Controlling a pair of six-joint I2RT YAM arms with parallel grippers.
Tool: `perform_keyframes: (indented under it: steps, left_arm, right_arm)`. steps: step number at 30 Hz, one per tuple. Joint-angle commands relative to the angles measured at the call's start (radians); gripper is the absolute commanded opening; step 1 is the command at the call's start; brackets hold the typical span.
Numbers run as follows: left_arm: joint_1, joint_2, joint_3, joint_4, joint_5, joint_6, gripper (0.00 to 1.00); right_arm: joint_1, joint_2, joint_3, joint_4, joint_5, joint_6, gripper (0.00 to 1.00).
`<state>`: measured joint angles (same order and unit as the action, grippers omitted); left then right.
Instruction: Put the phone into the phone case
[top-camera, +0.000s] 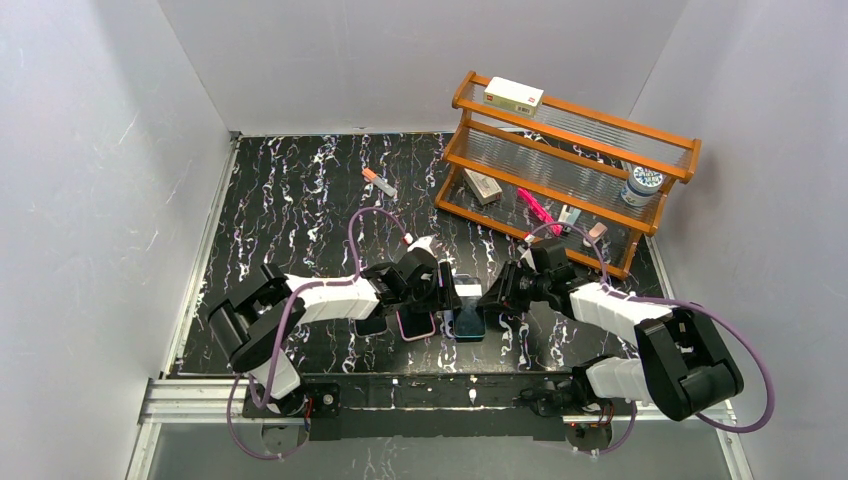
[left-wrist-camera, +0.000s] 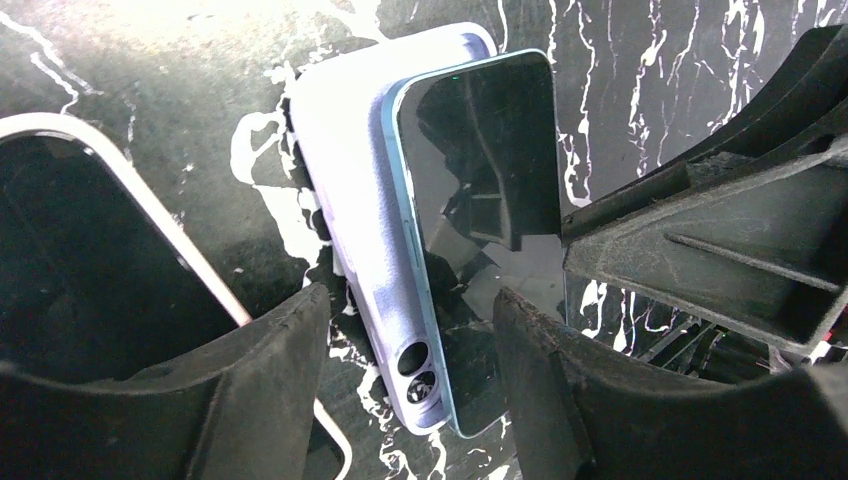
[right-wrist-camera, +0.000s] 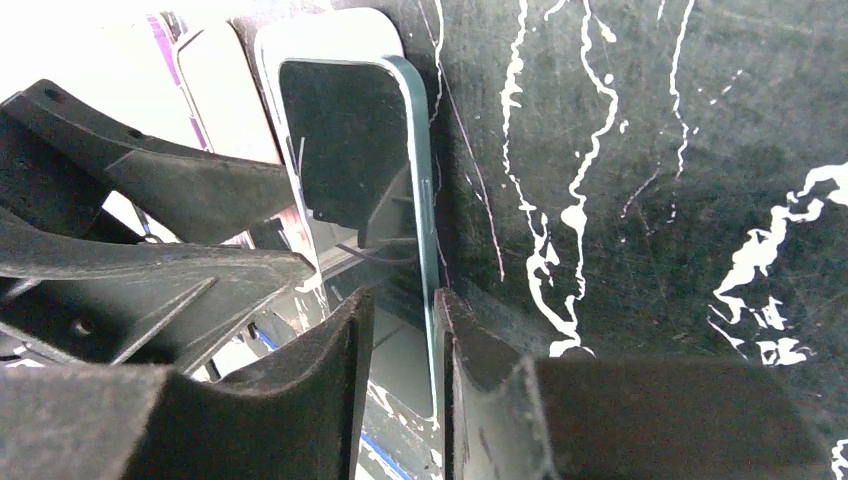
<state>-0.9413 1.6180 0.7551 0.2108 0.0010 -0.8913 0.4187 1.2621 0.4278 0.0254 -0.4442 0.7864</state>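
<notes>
The lilac phone case (left-wrist-camera: 350, 190), with two camera holes, lies on the black marbled table. The phone (left-wrist-camera: 485, 170), dark screen and pale blue rim, leans tilted with its left edge over the case; in the top view the phone (top-camera: 465, 322) sits between both grippers. My left gripper (left-wrist-camera: 410, 300) is open, its fingers straddling case and phone without touching them, and shows in the top view (top-camera: 445, 295). My right gripper (right-wrist-camera: 405, 300) is closing on the phone's raised long edge (right-wrist-camera: 428, 200) and shows in the top view (top-camera: 492, 298).
A pink-rimmed dark slab (top-camera: 415, 325) lies just left of the case, its rim in the left wrist view (left-wrist-camera: 150, 215). A wooden rack (top-camera: 560, 170) with a box, a bottle and small items stands at the back right. A small tube (top-camera: 378, 182) lies farther back.
</notes>
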Motion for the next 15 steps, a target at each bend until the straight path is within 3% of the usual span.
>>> perform_keyframes:
  steps: [1, 8, 15]
  left_arm:
    - [-0.008, -0.064, 0.033, -0.132, -0.085, 0.036, 0.62]
    - [-0.008, -0.026, 0.034, -0.120, -0.069, 0.051, 0.65]
    - [-0.008, 0.027, 0.011, -0.013, 0.048, 0.053, 0.54]
  right_arm:
    - [-0.005, 0.003, -0.020, 0.054, -0.056, 0.018, 0.35]
    - [-0.005, 0.018, -0.034, 0.102, -0.084, 0.045, 0.30]
    - [-0.005, 0.061, -0.015, 0.192, -0.164, 0.048, 0.27]
